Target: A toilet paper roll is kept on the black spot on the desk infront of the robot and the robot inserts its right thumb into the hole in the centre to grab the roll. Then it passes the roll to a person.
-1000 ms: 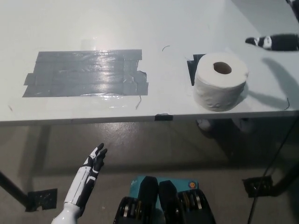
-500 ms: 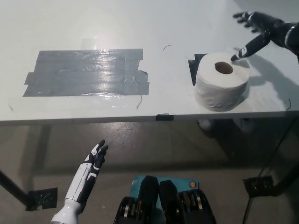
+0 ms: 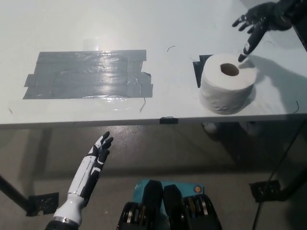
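Your toilet paper roll [image 3: 226,89] stands on end on the white counter [image 3: 144,28], near the front edge and toward the robot's right side, with its central hole [image 3: 229,70] facing up and unobstructed. It sits on a black spot [image 3: 197,70], of which only a strip shows, at the roll's left flank and rear corner. Your right robot hand [image 3: 259,20], the black one, hangs above the counter just behind and to the right of the roll, fingers spread wide and holding nothing. One digit [image 3: 245,48] reaches down toward the roll's upper rear rim, its tip close to the rim but outside the hole; you cannot tell from this view whether it touches the paper. The hand casts a shadow [image 3: 280,79] on the counter to the right of the roll. Your left robot hand [image 3: 100,154], the white one, rests below the counter's front edge at the lower left of the view, over the floor [image 3: 192,153], fingers apart and empty, forearm angled up from the bottom of the view. On the left half of the counter you have a large patch of grey tape [image 3: 88,75], laid in overlapping strips, glossy under the light, with a ragged right end. It lies well apart from the roll. A small dark tab [image 3: 168,120] sits on the counter's front edge between the tape and the roll.
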You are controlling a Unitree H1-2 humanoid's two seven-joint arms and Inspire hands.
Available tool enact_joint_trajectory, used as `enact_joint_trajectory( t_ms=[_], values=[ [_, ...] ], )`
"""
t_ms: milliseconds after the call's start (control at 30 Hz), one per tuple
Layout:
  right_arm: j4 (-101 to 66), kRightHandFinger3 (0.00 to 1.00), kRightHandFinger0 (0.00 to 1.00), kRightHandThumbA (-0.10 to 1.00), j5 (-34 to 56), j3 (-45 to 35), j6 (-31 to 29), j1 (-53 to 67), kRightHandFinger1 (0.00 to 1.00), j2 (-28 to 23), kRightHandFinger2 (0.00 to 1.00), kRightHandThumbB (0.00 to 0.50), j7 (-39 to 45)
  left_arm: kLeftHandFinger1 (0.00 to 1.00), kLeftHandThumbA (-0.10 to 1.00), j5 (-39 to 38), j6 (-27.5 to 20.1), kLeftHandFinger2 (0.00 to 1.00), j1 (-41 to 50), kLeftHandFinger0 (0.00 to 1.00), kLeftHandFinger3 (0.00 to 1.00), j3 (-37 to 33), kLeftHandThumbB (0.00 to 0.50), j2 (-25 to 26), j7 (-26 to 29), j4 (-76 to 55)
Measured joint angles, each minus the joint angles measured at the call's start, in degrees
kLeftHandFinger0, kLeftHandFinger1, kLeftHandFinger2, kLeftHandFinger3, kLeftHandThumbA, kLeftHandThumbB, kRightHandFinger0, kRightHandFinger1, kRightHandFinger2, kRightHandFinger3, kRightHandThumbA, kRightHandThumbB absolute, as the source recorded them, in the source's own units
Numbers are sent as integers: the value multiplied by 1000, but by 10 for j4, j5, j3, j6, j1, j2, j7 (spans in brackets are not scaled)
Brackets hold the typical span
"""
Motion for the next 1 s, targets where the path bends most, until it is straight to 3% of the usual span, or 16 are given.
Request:
enact_joint_trajectory(
  t_ms=[433, 600, 800, 1000],
  values=[
    [6, 1000, 1000, 1000, -10, -21, -4, -6, 1000, 0, 1000, 380, 13, 1000, 1000, 3, 0, 1000, -4, 1000, 1000, 0, 120, 0, -2, -1],
    [12, 1000, 1000, 1000, -11, -32, -4, -6, 1000, 5, 1000, 318, 12, 1000, 1000, 4, 0, 1000, -6, 1000, 1000, 0, 116, 0, -3, -1],
    [19, 1000, 1000, 1000, -16, -35, -14, -6, 1000, 10, 1000, 361, 12, 1000, 1000, 6, 0, 1000, -10, 1000, 1000, 0, 120, 0, -4, -1],
    [21, 1000, 1000, 1000, -23, -36, -24, -3, 1000, 17, 1000, 320, 9, 1000, 1000, 8, 1, 1000, -10, 1000, 1000, 0, 123, 0, -4, -2]
  ],
)
